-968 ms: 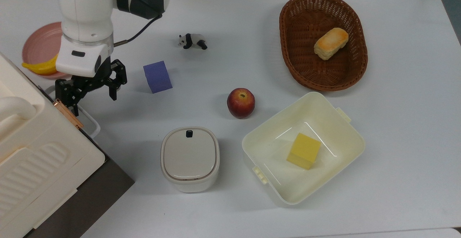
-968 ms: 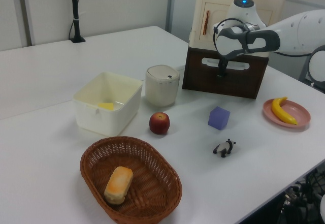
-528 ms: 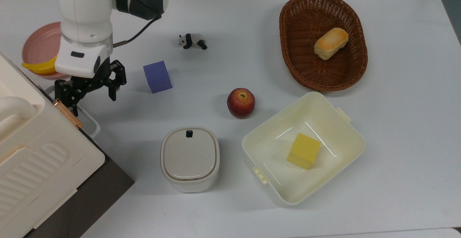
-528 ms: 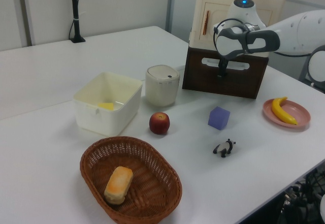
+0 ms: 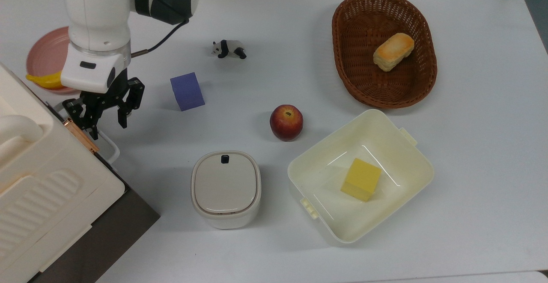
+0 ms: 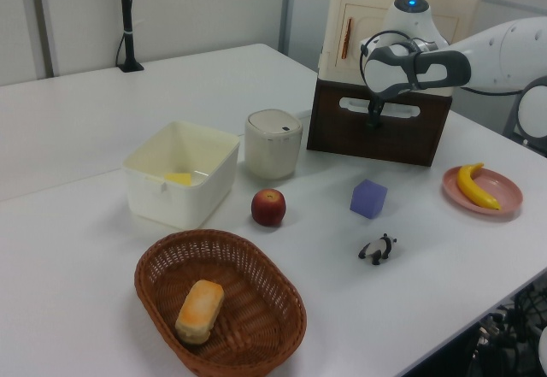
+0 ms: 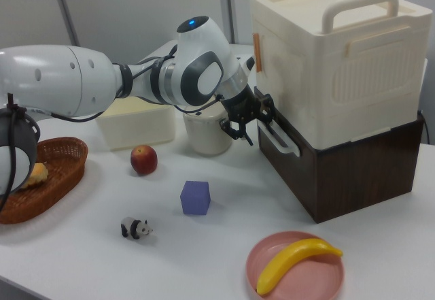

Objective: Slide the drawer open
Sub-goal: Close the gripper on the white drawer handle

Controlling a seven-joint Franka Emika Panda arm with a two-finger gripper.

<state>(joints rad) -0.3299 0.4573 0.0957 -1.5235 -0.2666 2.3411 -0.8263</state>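
The drawer (image 5: 112, 232) has a dark brown front (image 6: 379, 136) (image 7: 292, 175) and sits flush in its cabinet under the cream box. Its white looped handle (image 5: 108, 147) (image 6: 381, 104) (image 7: 278, 139) sticks out from the front. My gripper (image 5: 108, 129) (image 6: 373, 121) (image 7: 248, 124) hangs by the handle. It is open, with its black fingers (image 5: 122, 120) apart. One finger is close to the box's copper clasp (image 5: 81, 135). I cannot tell whether the fingers touch the handle.
A cream ribbed box (image 5: 38, 180) stands on the cabinet. Nearby are a pink plate (image 5: 45, 54) with a banana (image 5: 45, 80), a purple cube (image 5: 187, 91), a toy panda (image 5: 228, 49), an apple (image 5: 286, 122), a lidded canister (image 5: 225, 188), a cream tub (image 5: 411, 163) and a wicker basket (image 5: 342, 60).
The gripper has shifted slightly toward the top view's left, nearer the handle and box, and its fingers stand closer together than before. The drawer has not moved.
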